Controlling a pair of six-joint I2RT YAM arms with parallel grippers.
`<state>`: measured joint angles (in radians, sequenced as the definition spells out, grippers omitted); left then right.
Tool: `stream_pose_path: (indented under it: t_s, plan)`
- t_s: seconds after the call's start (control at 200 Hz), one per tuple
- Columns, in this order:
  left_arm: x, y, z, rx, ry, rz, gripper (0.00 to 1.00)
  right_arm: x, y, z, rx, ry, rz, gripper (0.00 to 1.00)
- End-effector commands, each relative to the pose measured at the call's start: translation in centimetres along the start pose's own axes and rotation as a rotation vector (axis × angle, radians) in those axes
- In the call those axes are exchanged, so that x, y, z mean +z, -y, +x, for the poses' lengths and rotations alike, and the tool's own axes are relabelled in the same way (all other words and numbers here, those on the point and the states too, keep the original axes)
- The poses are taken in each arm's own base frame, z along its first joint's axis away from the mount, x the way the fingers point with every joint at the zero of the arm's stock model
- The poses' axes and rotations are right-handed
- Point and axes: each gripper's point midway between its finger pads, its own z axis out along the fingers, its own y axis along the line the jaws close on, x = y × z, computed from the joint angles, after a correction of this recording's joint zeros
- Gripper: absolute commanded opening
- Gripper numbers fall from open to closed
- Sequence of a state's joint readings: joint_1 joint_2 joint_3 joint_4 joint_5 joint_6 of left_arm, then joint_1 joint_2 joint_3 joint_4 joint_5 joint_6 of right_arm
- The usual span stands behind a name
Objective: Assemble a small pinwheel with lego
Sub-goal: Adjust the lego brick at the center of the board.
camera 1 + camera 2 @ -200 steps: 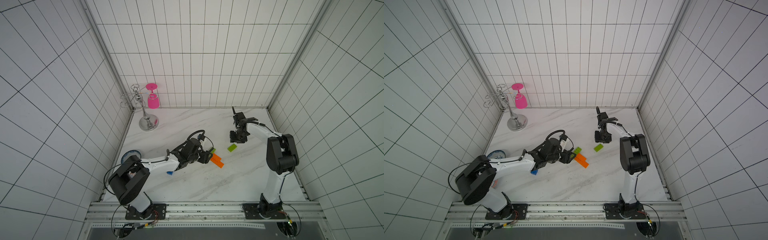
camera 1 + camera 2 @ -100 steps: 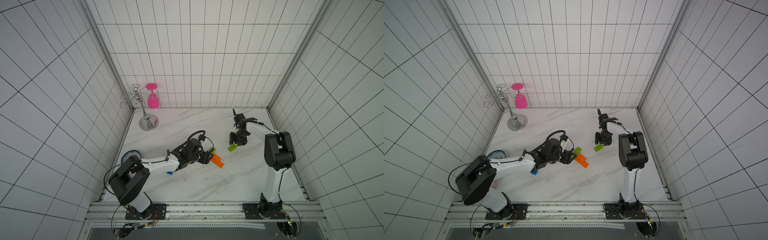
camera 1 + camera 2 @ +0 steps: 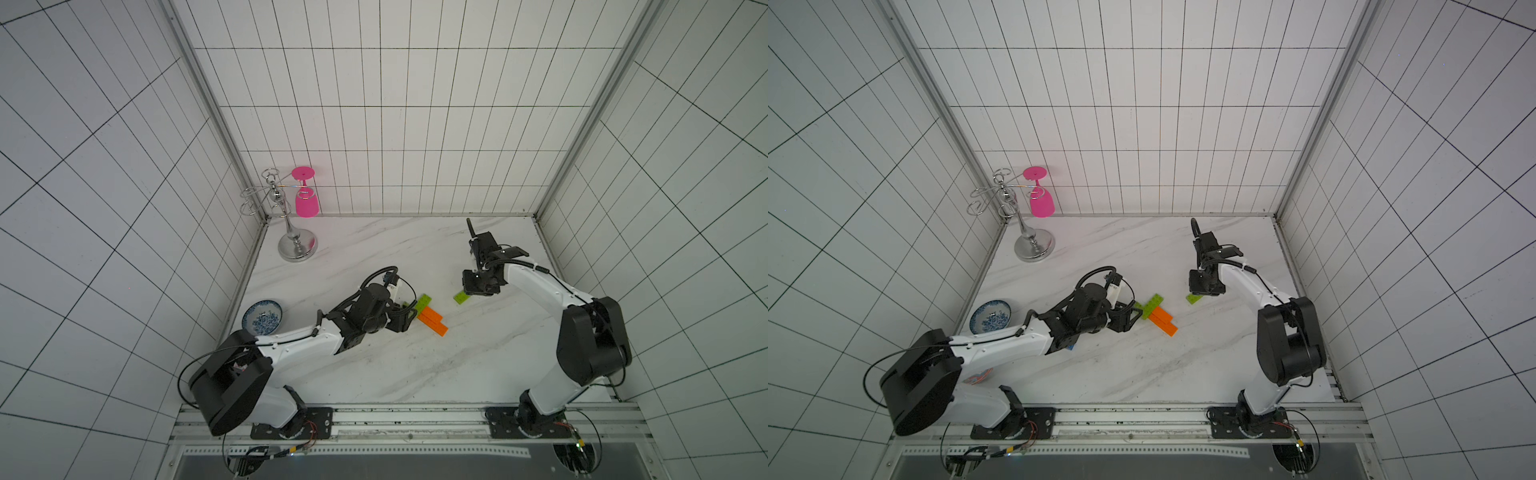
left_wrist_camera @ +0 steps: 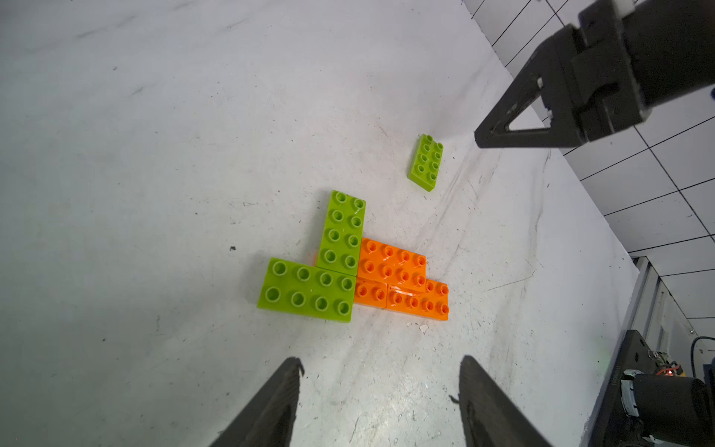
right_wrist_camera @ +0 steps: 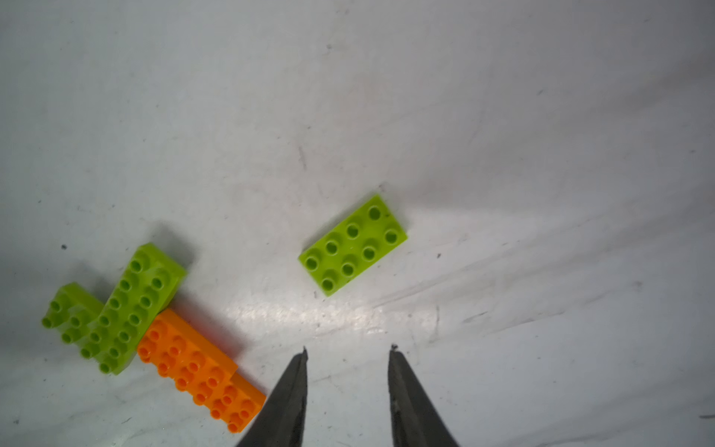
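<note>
The pinwheel lies flat mid-table as two lime-green bricks [image 4: 340,236] at right angles, joined to stepped orange bricks [image 4: 390,263]; both top views show it [image 3: 432,322] [image 3: 1163,320]. A loose lime-green lego brick [image 5: 353,244] [image 3: 460,296] lies studs up to its right. My left gripper [image 4: 381,362] [image 3: 406,320] is open and empty, just short of the pinwheel's green end. My right gripper [image 5: 348,348] hovers by the loose brick, its jaws apart and empty. A blue brick [image 3: 1070,347] peeks out under the left arm.
A chrome glass rack [image 3: 297,245] holding a pink glass [image 3: 306,201] stands in the back left corner. A blue patterned dish [image 3: 262,322] sits by the left wall. Tiled walls close in the table on three sides.
The right gripper has shifted and risen a little near the loose lime-green brick, and its jaws have narrowed. The left arm has shifted, but the bricks have not moved.
</note>
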<state>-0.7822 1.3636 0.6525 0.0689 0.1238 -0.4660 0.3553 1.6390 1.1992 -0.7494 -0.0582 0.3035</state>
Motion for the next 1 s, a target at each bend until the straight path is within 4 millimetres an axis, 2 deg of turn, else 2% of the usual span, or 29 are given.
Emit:
stream_pose_path:
  t_s: [0.0, 0.08, 0.215, 0.35, 0.54, 0.795, 0.994]
  plan:
    - [-1.1, -1.3, 0.2, -0.075, 0.051, -0.009, 0.67, 2.4, -2.4, 4.0, -0.062, -0.087, -0.015, 0.23]
    - [-1.5, -2.3, 1.3, -0.116, 0.045, -0.016, 0.67, 3.1, -3.3, 5.0, -0.087, -0.092, -0.028, 0.16]
    - [-2.3, -4.1, 2.5, -0.207, 0.050, -0.004, 0.67, 4.4, -3.0, 6.2, -0.110, -0.120, -0.020, 0.14]
    - [-3.0, -5.5, 2.5, -0.240, 0.060, -0.018, 0.67, 5.9, -3.0, 7.7, -0.152, -0.185, 0.005, 0.14]
    - [-3.5, -5.8, 1.9, -0.231, 0.071, -0.034, 0.67, 6.4, -3.9, 9.1, -0.193, -0.222, 0.008, 0.13]
    - [-3.4, -6.0, 2.2, -0.231, 0.063, -0.039, 0.67, 6.4, -5.0, 11.5, -0.233, -0.272, -0.009, 0.14]
    - [-3.3, -5.9, 1.9, -0.230, 0.067, -0.039, 0.67, 6.3, -6.8, 12.4, -0.259, -0.293, -0.056, 0.14]
